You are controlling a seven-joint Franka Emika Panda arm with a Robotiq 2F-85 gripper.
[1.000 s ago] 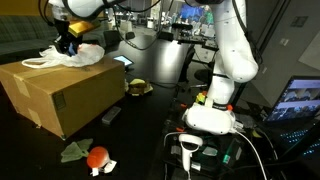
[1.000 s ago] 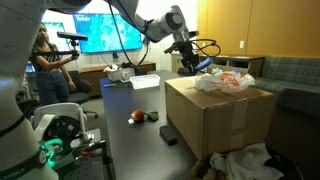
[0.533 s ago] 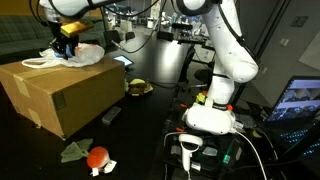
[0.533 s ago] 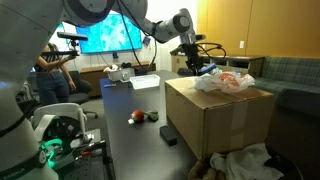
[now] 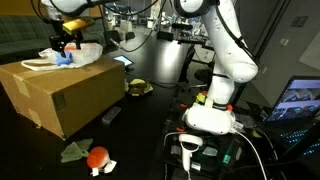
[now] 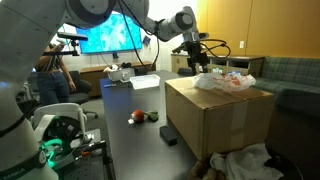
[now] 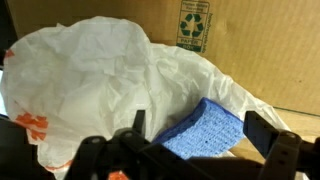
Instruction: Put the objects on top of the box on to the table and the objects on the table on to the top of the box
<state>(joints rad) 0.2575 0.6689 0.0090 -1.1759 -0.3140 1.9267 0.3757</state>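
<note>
The claw (image 5: 66, 40) now stands with its jaws spread wide, where a second ago they were much narrower. A blue sponge (image 5: 63, 58), already seen in the earlier exterior pictures, now lies free on top of the box (image 5: 55, 92), against the white plastic bag (image 5: 86, 53). In the wrist view the sponge (image 7: 212, 130) sits between the parted fingers (image 7: 263, 135), apart from both.

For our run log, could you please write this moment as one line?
fingers: open | blue rectangular foam sponge: lying free atop large brown cardboard box | crumpled white plastic bag: beside sponge
</note>
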